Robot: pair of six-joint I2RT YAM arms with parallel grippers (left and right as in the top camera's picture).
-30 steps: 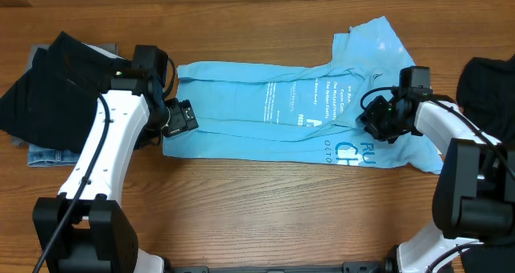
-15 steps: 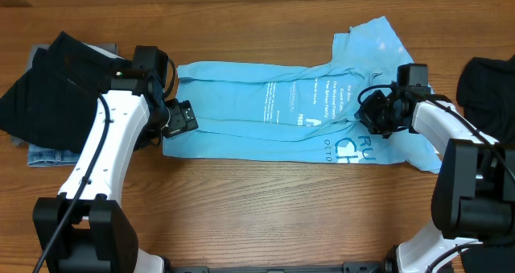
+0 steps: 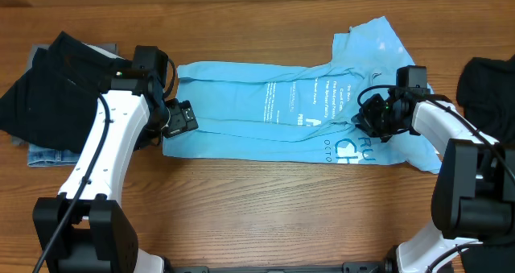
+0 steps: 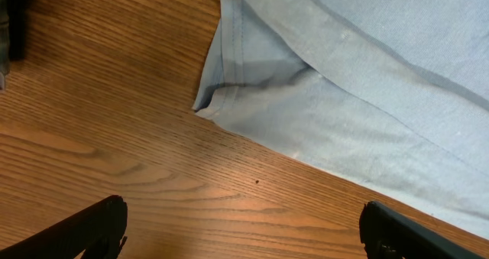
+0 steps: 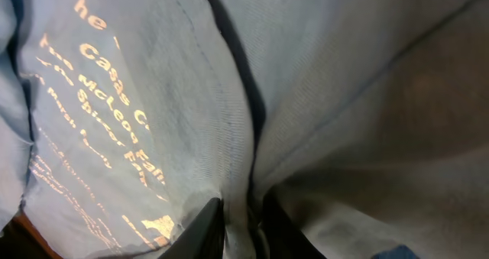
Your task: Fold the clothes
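Item: light blue T-shirt (image 3: pixel 282 112), pale lettering.
- Position: flat on the wooden table (image 3: pixel 257 200), laid out left to right as a long folded band. One sleeve sticks out at the upper right.
- Right claw (image 3: pixel 372 118): on the lettered part near the shirt's right end. Its fingers (image 5: pixel 205 227) are nearly together, pinching a raised fold of the cloth.
- Left claw (image 3: pixel 181 116): at the shirt's left edge, spread wide, holding nothing. Its fingertips (image 4: pixel 99 227) hang over bare wood just beside the hem corner.
- Dark clothes pile (image 3: pixel 48 88): far left, lying on blue jeans (image 3: pixel 48 154).
- Dark garment (image 3: pixel 487 84): right edge.
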